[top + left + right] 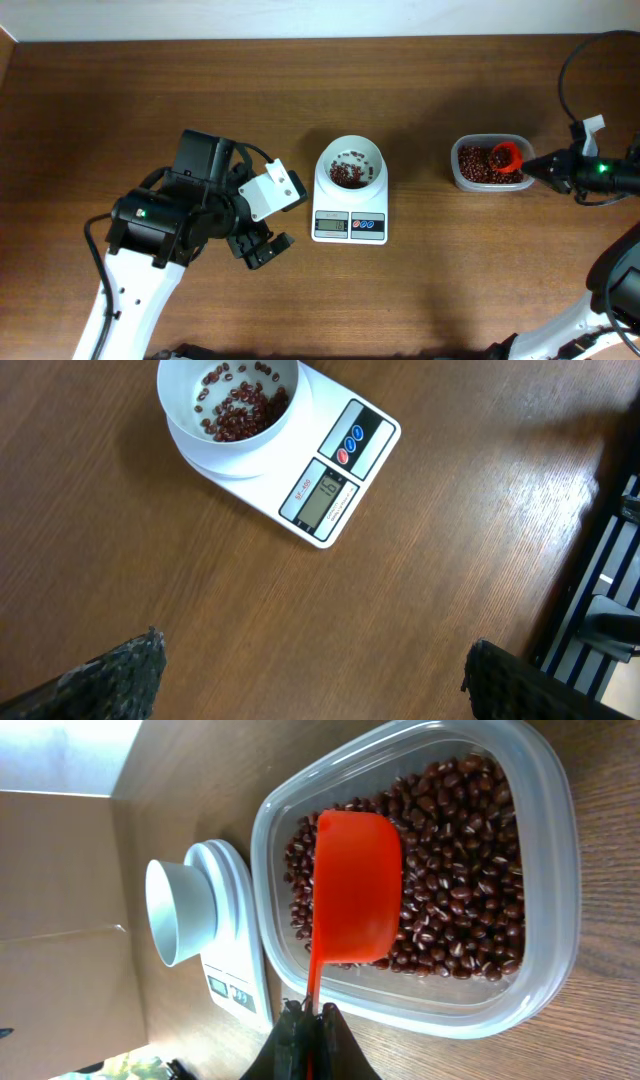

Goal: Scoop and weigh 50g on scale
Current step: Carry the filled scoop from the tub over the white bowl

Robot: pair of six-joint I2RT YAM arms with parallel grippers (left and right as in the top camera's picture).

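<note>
- Left gripper (pixel 260 247): nearest the robot's side of the wooden table (pixel 450 300). Its jaws stand spread wide with nothing between them. In the left wrist view its two dark fingertips (pixel 120 670) frame only bare wood.
- Scale (pixel 349 200): near the table's middle, at about 2 o'clock from the left gripper and apart from it. It sits flat on the wood.
- Grey display (pixel 331 226): on the scale's 6 o'clock edge, with the blue and red buttons (pixel 367 225) just beside it at 3 o'clock. The digits read 16.
- White bowl (pixel 350 163): on the scale's 12 o'clock part. A small heap of red beans (pixel 347 176) lies in its bottom.
- Clear tub (pixel 462 180): at 3 o'clock from the scale and well apart from it. It is filled with red beans (pixel 450 890).
- Red scoop (pixel 355 885): over the tub's beans, with its handle running out past the tub's rim at 3 o'clock in the overhead view.
- Right gripper (pixel 310 1020): just outside the tub at 3 o'clock. Its jaws are pinched tight on the scoop's thin handle.
</note>
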